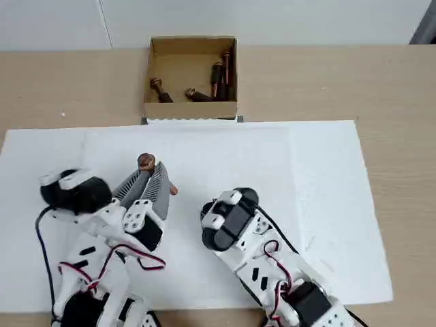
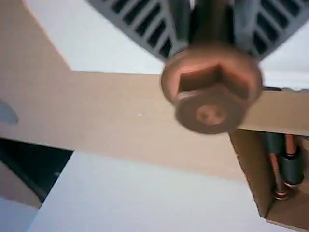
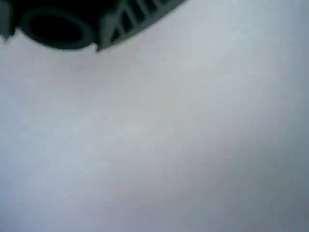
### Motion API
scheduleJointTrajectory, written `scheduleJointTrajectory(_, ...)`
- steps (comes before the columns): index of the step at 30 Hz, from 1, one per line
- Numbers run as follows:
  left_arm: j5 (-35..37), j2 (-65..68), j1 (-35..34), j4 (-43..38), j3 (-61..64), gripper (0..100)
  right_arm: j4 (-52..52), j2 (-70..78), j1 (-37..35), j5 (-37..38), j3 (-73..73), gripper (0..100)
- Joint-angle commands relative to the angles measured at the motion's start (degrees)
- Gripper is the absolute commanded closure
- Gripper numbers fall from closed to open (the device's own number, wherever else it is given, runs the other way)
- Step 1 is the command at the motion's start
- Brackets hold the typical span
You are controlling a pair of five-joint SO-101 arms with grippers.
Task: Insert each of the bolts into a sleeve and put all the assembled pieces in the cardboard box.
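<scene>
My left gripper (image 1: 146,172) hovers over the white sheet in front of the cardboard box (image 1: 155,75). Its grey ribbed fingers are shut on a copper bolt (image 1: 145,162), whose hex head points toward the box. A copper tip (image 1: 173,190) sticks out by one finger. In the left wrist view the bolt head (image 2: 212,89) sits between the fingers (image 2: 145,24), with a dark shaft behind it. Several assembled pieces (image 1: 216,80) lie in the box (image 2: 251,164). The right arm (image 1: 230,214) is low over the sheet, pointing down. A dark part of its finger (image 3: 53,26) shows close above the sheet.
A white sheet (image 1: 306,177) covers the wooden table (image 1: 381,82) in front of the box. The two arms stand close together at the near edge, with bare sheet to the right.
</scene>
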Motion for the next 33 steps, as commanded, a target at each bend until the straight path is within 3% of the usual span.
scheduleJointTrajectory(1,5.7,-0.9,0.4,-1.8,-0.9,99,-4.5,-0.3,-0.9,3.3,0.2,99.6)
scheduleJointTrajectory(11,7.3,-0.8,1.6,-2.5,-0.7,99,-5.8,-0.3,-4.2,5.4,-0.4,99.6)
scheduleJointTrajectory(17,7.1,-0.6,6.9,-2.5,0.1,99,-8.0,-0.3,-4.1,5.5,-0.5,99.6)
scheduleJointTrajectory(33,6.9,-0.7,9.1,-2.2,6.1,99,-9.2,-0.2,-4.0,5.5,-3.0,99.6)
